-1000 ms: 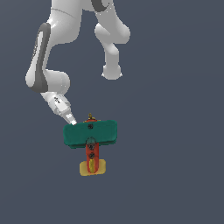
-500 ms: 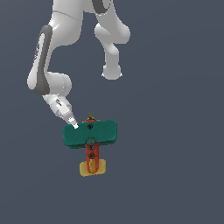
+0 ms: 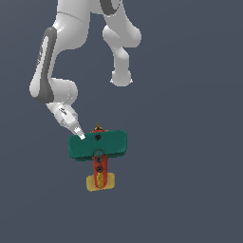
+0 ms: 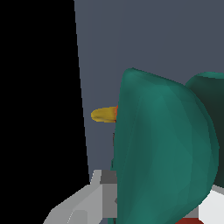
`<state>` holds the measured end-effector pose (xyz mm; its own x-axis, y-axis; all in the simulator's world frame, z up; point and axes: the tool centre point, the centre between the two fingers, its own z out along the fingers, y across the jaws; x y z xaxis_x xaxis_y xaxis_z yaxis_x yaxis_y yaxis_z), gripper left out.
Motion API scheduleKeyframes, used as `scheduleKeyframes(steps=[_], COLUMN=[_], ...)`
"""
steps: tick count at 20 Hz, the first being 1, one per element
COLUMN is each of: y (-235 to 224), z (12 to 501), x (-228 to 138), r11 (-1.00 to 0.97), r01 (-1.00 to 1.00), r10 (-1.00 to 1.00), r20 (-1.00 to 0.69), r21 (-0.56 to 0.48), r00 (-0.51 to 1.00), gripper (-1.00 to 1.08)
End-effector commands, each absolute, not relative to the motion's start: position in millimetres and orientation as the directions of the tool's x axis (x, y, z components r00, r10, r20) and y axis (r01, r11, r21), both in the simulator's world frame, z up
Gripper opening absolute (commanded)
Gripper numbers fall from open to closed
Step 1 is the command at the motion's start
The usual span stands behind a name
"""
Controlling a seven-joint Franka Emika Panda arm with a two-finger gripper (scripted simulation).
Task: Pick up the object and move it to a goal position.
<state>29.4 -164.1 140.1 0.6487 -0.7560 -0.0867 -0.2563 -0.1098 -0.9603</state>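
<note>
The plane (image 3: 98, 151) lies flat on the floor (image 3: 190, 180), tail away from the arm's base. The gripper (image 3: 81, 136) sits at the wing's (image 4: 162, 144) outer end; whether its jaws are closed, I cannot tell. It looks light, rigid and smooth; the thin wing edge offers the best hold.

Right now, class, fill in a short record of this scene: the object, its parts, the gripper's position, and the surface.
object: toy airplane
wing: broad, teal-green
body: red-orange
tail: yellow
gripper: at the wing's corner on the exterior view's left; open or shut cannot be told
surface: plain dark grey floor
</note>
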Motion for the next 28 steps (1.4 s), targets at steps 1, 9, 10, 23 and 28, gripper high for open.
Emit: scheduleKeyframes(steps=[1,9,10,23,28], y=[-159.9,-133.6,-127.8,-24.7,3.8], z=[140.6,155.7,158.9,219.7,236.8], x=[30.1,27.6,27.1,19.6,19.0], r11=[-0.109,-0.111,-0.112,-0.114,-0.112], r01=[-0.255,-0.256,-0.257,-0.258,-0.257], r10=[-0.753,-0.752,-0.752,-0.752,-0.753], r20=[-0.088,-0.087,-0.087,-0.086,-0.087], r21=[-0.961,-0.96,-0.96,-0.96,-0.96], r00=[0.652,0.653,0.653,0.654,0.652], gripper=[-1.0,-1.0,-1.0,-1.0,-1.0])
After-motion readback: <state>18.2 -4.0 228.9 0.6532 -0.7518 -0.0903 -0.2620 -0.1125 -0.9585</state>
